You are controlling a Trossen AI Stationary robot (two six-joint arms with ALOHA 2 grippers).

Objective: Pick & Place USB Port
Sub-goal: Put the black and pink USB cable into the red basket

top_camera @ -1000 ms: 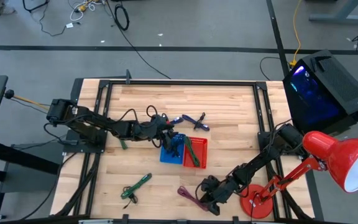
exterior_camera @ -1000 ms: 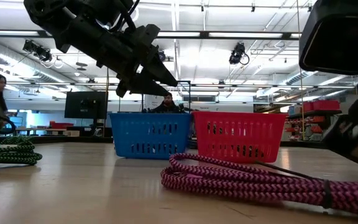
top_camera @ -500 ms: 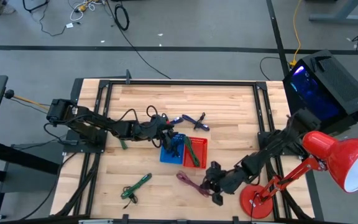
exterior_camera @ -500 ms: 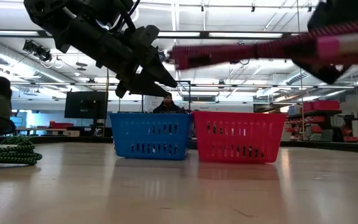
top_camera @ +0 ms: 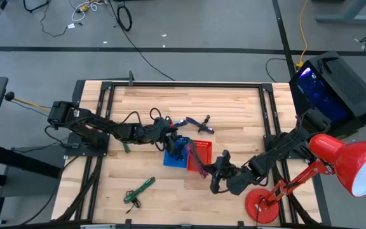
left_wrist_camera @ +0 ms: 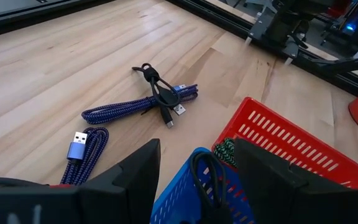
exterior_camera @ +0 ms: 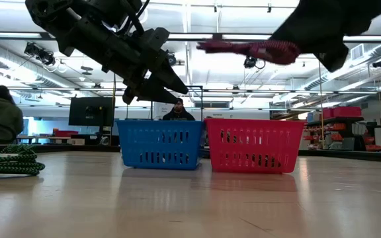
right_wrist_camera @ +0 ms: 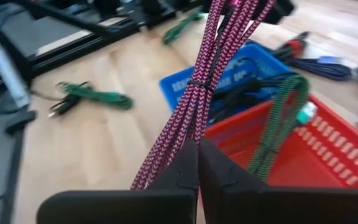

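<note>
the right tool [right_wrist_camera: 197,149] is pressed together on a pink-and-black braided usb cable [right_wrist_camera: 219,59], pinching the bundle low down so that its strands fan away from the 2 dark fingers. the cable is folded into a long hank of several parallel runs, woven in a magenta and black zigzag, and cinched partway along by a thin dark tie. in the high view the right tool [top_camera: 216,172] hangs above the tabletop [top_camera: 145,105] just beside the red basket [top_camera: 206,147], with the cable [top_camera: 199,166] slanting off it over that basket's near corner. in the low view the bundle [exterior_camera: 250,49] is lifted clear of the wood, high above the red basket [exterior_camera: 253,144].

inside the red basket a green braided cable [right_wrist_camera: 281,118] leans against the wall. the blue basket [right_wrist_camera: 185,84] touches the red one on its left side and holds dark cables.

the left tool [top_camera: 172,137] hovers over the blue basket [top_camera: 170,157] with its fingers about half open, holding nothing; in its wrist view the 2 fingers frame the blue basket's rim [left_wrist_camera: 185,193]. beyond it 2 blue braided cables [left_wrist_camera: 148,102] lie on the wood. another green cable [top_camera: 138,189] lies on the near left part of the tabletop. a red desk lamp [top_camera: 345,162] stands at the right edge.
</note>
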